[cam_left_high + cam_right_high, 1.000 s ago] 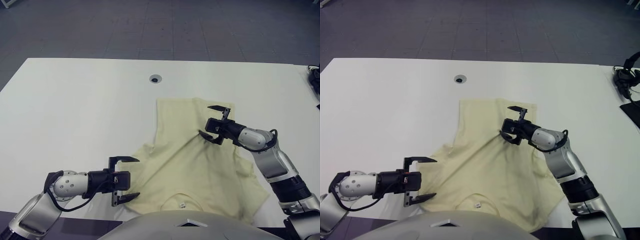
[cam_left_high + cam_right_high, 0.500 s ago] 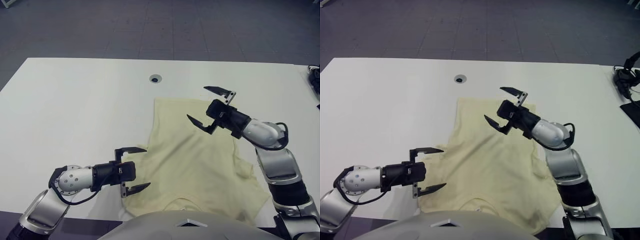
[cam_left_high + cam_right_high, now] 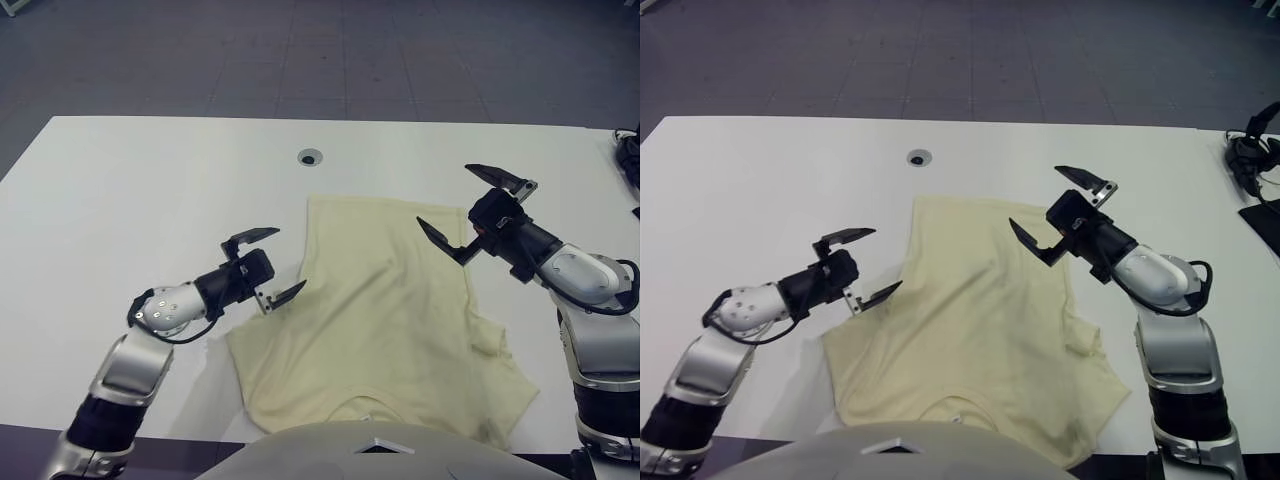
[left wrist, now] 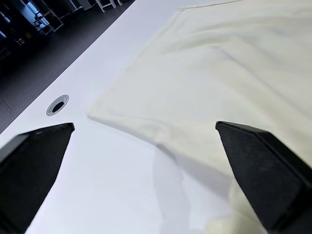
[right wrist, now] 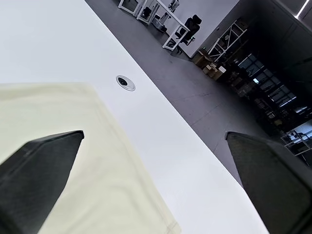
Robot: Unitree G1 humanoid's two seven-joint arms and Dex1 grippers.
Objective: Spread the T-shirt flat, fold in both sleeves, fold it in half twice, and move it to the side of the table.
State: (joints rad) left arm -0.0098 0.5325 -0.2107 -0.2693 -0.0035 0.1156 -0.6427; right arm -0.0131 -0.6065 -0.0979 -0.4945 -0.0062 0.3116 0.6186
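A pale yellow T-shirt (image 3: 385, 310) lies on the white table (image 3: 150, 190), hem at the far side, collar at the near edge, loosely wrinkled with the right sleeve bunched. My left gripper (image 3: 291, 258) is open, held low at the shirt's left edge, nothing between its fingers. In the left wrist view the left gripper (image 4: 145, 126) frames the shirt (image 4: 219, 73) edge. My right gripper (image 3: 445, 195) is open, raised over the shirt's far right corner, empty. The right wrist view looks past the right gripper (image 5: 155, 134) at the shirt (image 5: 112, 185) below.
A round cable grommet (image 3: 311, 157) sits in the table beyond the shirt. Black cables and gear (image 3: 1250, 155) lie at the table's far right edge. Bare table stretches to the left and far side. The shirt's collar reaches the near table edge.
The left gripper moved from the near edge up along the shirt's left side. The right gripper rose off the shirt and swung right. The shirt's middle ridge flattened and its left side lies straighter.
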